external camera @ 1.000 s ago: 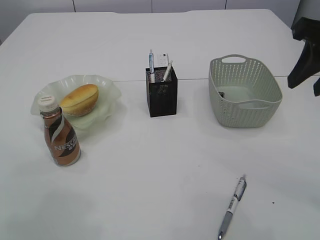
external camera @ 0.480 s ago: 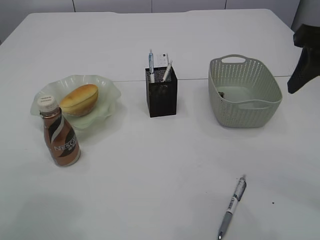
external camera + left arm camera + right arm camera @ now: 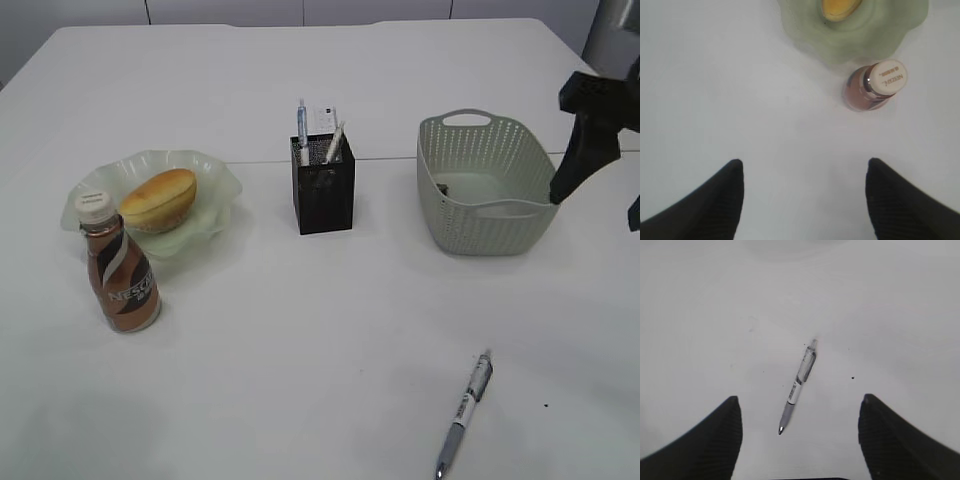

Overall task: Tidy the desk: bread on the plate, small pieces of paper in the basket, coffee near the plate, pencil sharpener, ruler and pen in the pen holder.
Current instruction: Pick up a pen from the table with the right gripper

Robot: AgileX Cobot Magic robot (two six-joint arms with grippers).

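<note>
Pen (image 3: 464, 414) lying loose on the near tabletop (image 3: 300, 340), under the empty right end effector (image 3: 799, 437) with jaws apart, left end effector (image 3: 804, 200) likewise apart and empty; judged next move: descend, grasp, carry to the farther pen holder (image 3: 323, 188).

We see bare desk (image 3: 330, 330) all around the pen (image 3: 465, 412), open to approach from any side. Behind it stand the coffee (image 3: 120, 268), plate (image 3: 215, 185), pen holder (image 3: 323, 185) and basket (image 3: 487, 185), the coffee close against the plate, with clear gaps between the others.
</note>
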